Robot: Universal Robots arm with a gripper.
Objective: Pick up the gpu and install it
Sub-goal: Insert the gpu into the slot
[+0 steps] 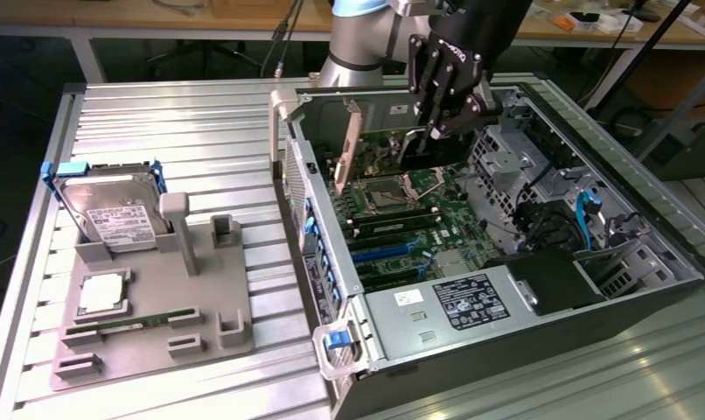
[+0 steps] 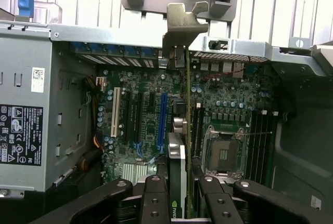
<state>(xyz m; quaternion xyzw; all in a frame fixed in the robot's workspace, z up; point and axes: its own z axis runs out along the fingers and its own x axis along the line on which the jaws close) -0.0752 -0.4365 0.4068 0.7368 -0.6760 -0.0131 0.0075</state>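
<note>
Ribbed metal table (image 1: 154, 114), benches (image 1: 562, 35) behind — tool (image 1: 443, 121) clamped on gpu (image 1: 422, 153), over open computer case (image 1: 527, 346)

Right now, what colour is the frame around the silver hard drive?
Blue; the plastic drive frame shows best in the exterior view.

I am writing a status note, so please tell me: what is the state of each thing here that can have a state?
computer case: on its side, open.
hand: shut on the gpu.
gpu: gripped, on edge inside the case; seated or not, I cannot tell.
CPU socket: empty.
hard drive: upright in the grey holder.
memory stick: on edge in that holder.
</note>
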